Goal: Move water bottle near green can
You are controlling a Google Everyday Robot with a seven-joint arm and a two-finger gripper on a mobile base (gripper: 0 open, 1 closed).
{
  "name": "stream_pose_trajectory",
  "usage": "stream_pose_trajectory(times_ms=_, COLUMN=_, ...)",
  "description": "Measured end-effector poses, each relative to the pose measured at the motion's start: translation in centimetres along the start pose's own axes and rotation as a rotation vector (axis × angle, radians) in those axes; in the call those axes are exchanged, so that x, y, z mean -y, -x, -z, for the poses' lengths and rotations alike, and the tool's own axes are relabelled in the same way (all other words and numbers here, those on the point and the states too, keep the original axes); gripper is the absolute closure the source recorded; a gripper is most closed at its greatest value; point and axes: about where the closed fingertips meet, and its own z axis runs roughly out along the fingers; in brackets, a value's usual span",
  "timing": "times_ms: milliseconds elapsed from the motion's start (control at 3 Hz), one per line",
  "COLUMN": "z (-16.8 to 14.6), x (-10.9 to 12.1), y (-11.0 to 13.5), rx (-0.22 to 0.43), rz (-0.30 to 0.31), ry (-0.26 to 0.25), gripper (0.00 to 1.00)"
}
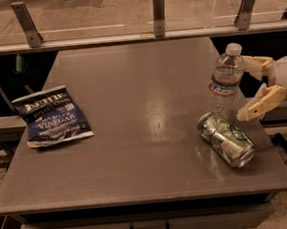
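The water bottle [225,78] stands upright near the table's right edge, clear and ribbed with a white cap and a label band. The green can [226,139] lies on its side just in front of the bottle, a little toward the front right. My gripper [246,88] is at the right of the bottle, its cream fingers spread apart. One finger [257,64] is behind and right of the bottle, the other [261,102] is in front and right of it. Neither finger touches the bottle.
A dark blue chip bag [50,116] lies flat at the table's left side. The grey table [133,112] has a railing with metal posts [159,14] along its far edge. The table's right edge runs just beside the bottle and can.
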Motion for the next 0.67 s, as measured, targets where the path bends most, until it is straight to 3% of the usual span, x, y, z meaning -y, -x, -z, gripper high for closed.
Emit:
stream_pose_trajectory(times_ms=333, z=5.5, x=2.6, y=1.5, rx=-0.078, rz=0.071, ry=-0.147, gripper=0.0)
stream_pose_trajectory(times_ms=667, z=13.1, x=5.1, y=5.5, rx=-0.164, rz=0.185, ry=-0.336, gripper=0.0)
